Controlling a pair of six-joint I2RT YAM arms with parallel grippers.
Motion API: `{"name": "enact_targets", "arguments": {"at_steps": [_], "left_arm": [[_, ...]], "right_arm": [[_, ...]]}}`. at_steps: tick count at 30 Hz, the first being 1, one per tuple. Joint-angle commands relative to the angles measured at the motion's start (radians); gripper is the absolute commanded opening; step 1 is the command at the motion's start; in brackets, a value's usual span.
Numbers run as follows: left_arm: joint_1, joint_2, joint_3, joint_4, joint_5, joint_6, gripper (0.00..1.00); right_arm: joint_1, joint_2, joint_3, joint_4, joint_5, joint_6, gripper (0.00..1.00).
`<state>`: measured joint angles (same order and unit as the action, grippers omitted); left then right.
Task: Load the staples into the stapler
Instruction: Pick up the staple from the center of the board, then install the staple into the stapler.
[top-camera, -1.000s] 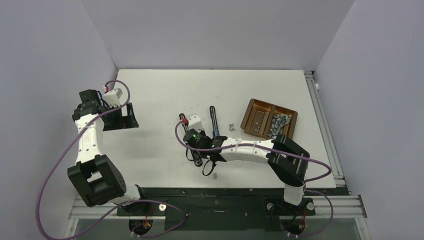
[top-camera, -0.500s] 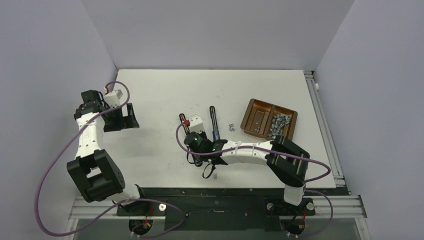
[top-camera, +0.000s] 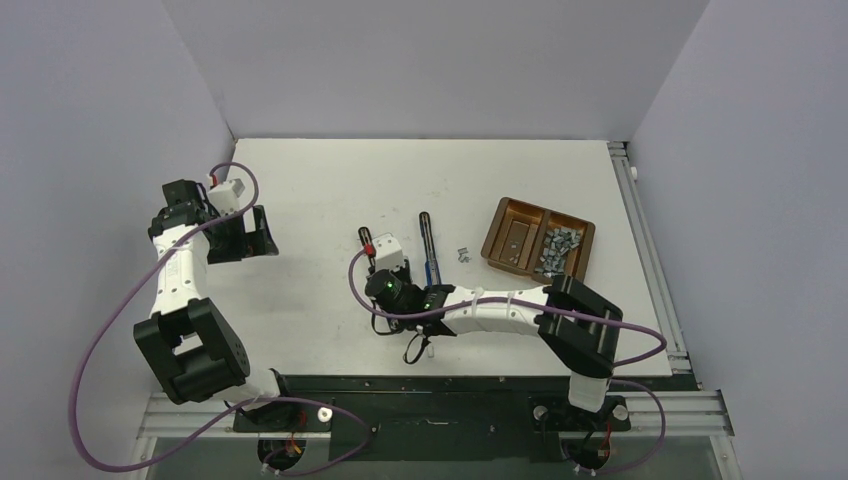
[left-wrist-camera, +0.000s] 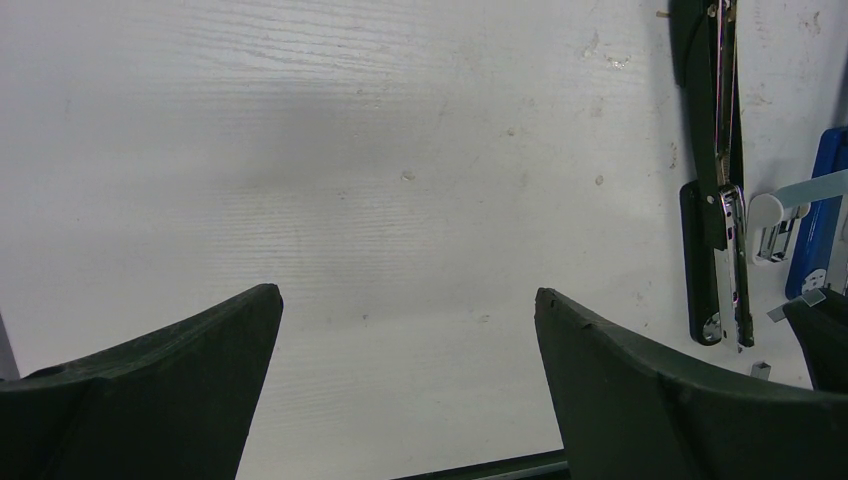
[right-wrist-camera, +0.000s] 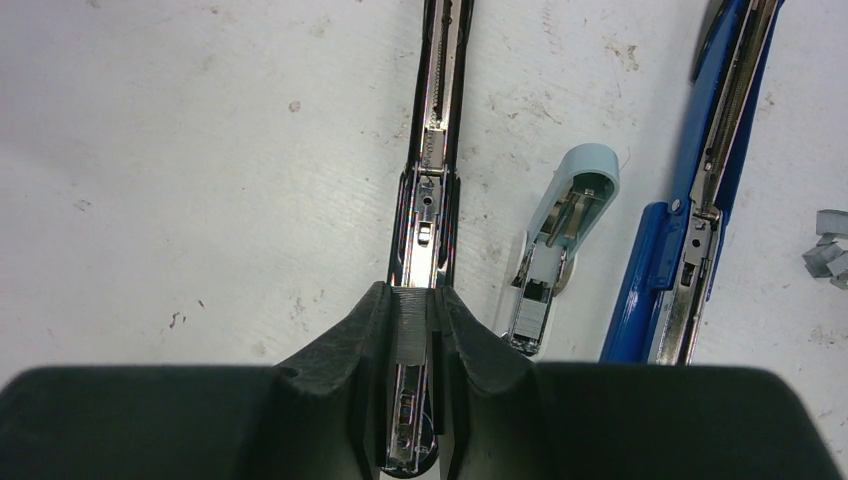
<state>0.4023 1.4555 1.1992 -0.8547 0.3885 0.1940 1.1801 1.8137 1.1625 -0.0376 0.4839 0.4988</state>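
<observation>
Mostly the staples (top-camera: 556, 247) lie heaped in the right compartment of the brown tray (top-camera: 512, 215), a few loose on the tabletop (top-camera: 320, 180) just left of it. The black stapler (right-wrist-camera: 437, 150) lies opened flat, a strip of staples held above its near end by the right gripper (right-wrist-camera: 416, 305), a blue stapler (right-wrist-camera: 722, 150) alongside. The left gripper (left-wrist-camera: 405, 292) hangs spread wide above the tabletop, well apart.

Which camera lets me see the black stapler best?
The right wrist camera: the black stapler lies open right below it, its shiny channel clear. The top camera shows only its far end beyond the right arm. The left wrist camera shows it small at the right edge.
</observation>
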Motion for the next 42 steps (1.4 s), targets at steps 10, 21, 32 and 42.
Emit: {"name": "enact_targets", "arguments": {"at_steps": [10, 21, 32, 42], "left_arm": [[0.006, -0.001, 0.010, 0.032, -0.002, -0.004, 0.96], [0.006, 0.000, 0.015, 0.031, -0.003, -0.004, 0.96], [0.006, -0.003, 0.016, 0.029, -0.004, -0.001, 0.96], [0.006, -0.004, 0.016, 0.028, -0.001, -0.001, 0.96]], "right_arm": [[0.009, 0.017, 0.002, 0.004, 0.008, 0.035, 0.08], [0.005, 0.023, -0.013, 0.000, -0.018, 0.059, 0.09], [0.006, 0.013, -0.021, 0.004, -0.022, 0.066, 0.08], [0.006, 0.018, -0.019, 0.002, -0.028, 0.069, 0.08]]}}
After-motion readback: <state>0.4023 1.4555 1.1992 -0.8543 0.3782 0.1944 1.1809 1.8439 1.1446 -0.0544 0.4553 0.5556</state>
